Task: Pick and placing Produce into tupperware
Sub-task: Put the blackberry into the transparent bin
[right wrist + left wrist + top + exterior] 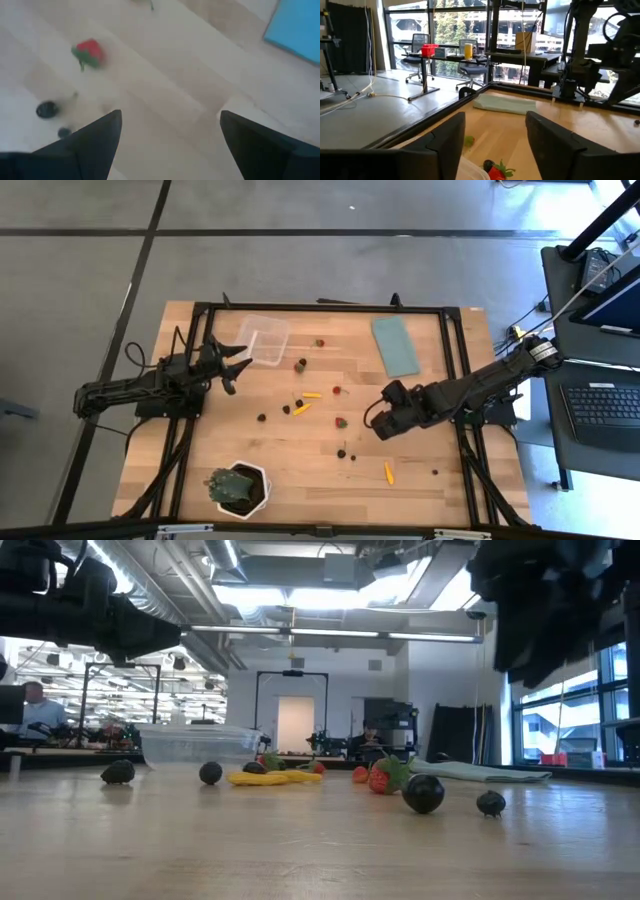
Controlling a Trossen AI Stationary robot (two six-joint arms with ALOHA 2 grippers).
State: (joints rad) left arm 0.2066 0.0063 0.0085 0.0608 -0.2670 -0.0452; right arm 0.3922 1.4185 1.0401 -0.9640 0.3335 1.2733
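just past the spread right fingers lies a red strawberry, untouched.

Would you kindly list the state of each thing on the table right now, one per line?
tupperware: upright, lid off, no produce visible inside.
teal cloth: flat on the table, apart from the tub.
produce: scattered loose on the table.
potted plant: upright near the table's edge.
left claw: open, empty, beside the tupperware.
right claw: open, empty, above a strawberry.
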